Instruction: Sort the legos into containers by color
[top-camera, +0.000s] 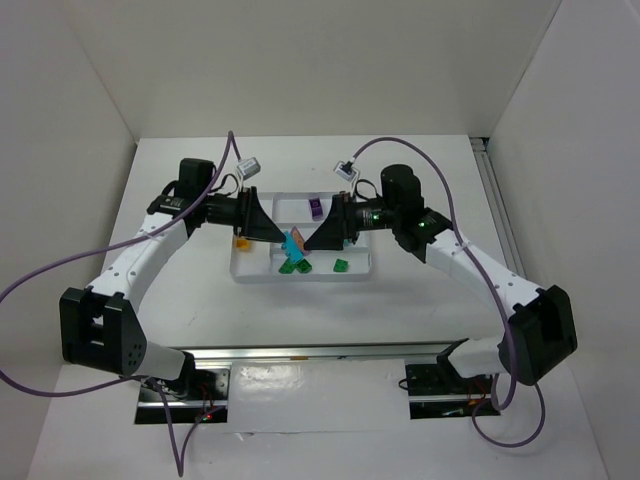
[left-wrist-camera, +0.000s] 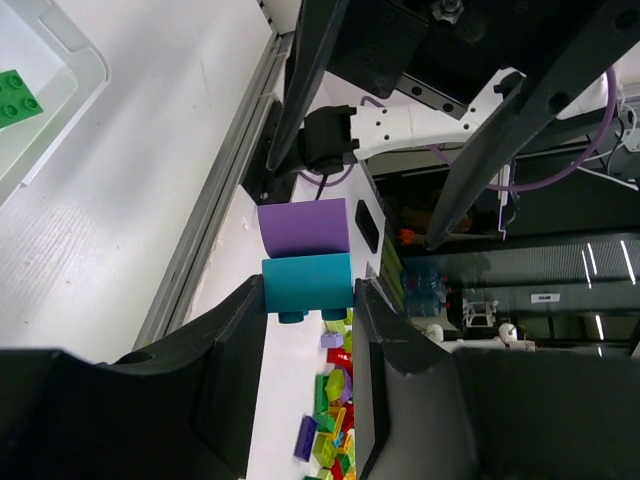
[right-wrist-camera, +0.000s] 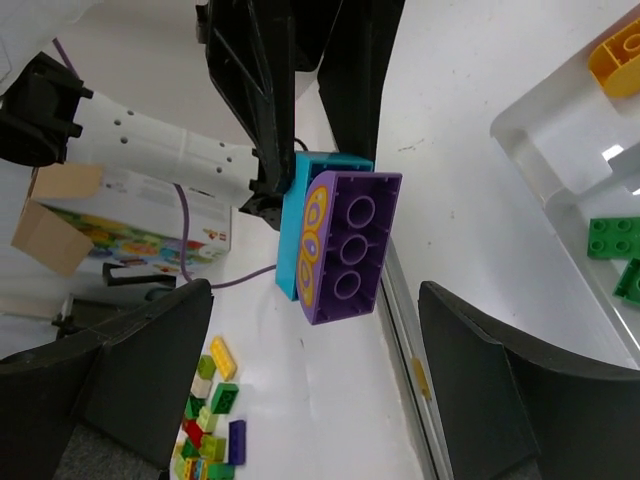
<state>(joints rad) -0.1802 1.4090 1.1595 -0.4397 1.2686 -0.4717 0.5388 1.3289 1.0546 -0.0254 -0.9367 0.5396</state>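
My left gripper is shut on a cyan brick that has a purple brick stuck to its far side. In the top view this stack hangs well above the white tray. My right gripper is open and faces the stack, which stands between its spread fingers, the purple brick nearest and touching neither finger. In the tray lie three green bricks, a purple brick and an orange brick.
Both grippers meet tip to tip over the tray's middle. The wrist views show a loose pile of mixed bricks and a cardboard box beyond the table. A metal rail runs along the near edge.
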